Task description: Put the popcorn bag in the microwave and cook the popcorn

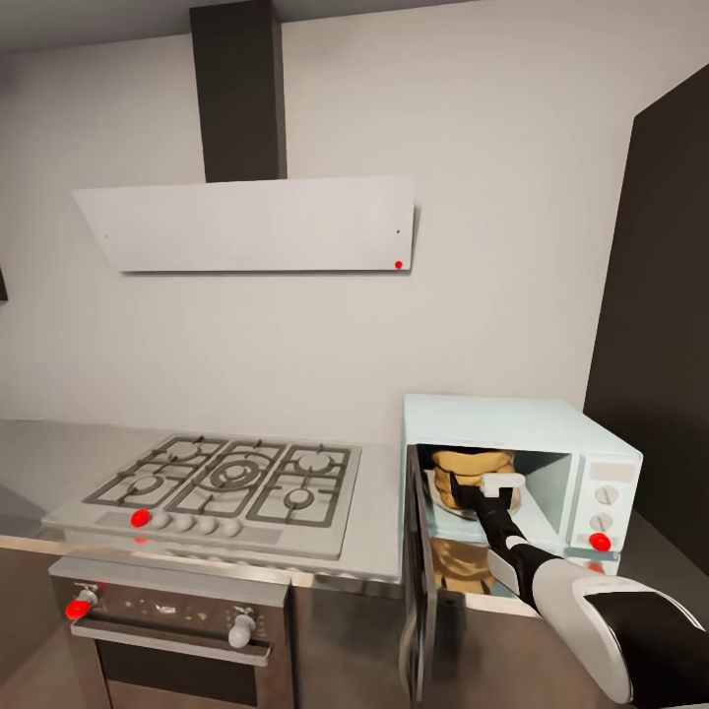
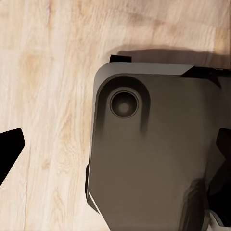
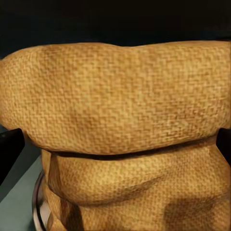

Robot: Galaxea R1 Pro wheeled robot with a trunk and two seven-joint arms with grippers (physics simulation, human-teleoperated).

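Note:
The pale blue microwave (image 1: 512, 423) stands on the grey countertop (image 1: 30, 463) with its dark door (image 1: 420, 591) swung open towards me. The tan popcorn bag (image 1: 465, 467) stands upright inside the cavity, and its woven rolled rim (image 3: 115, 96) is very close in the right wrist view. My right gripper (image 1: 500, 484) reaches into the cavity and sits against the bag's front. It is open, with its dark fingertips (image 3: 9, 149) spread wide to either side of the bag. My left gripper (image 2: 116, 147) is open over the floor and holds nothing. No popcorn can be seen.
A steel gas hob (image 1: 226, 483) sits left of the microwave, above a built-in oven (image 1: 177, 620) with red-marked knobs. A white hood (image 1: 256, 226) hangs overhead. A tall dark cabinet (image 1: 660, 295) stands at the right. My dark base (image 2: 154, 154) rests on the wooden floor (image 2: 48, 72).

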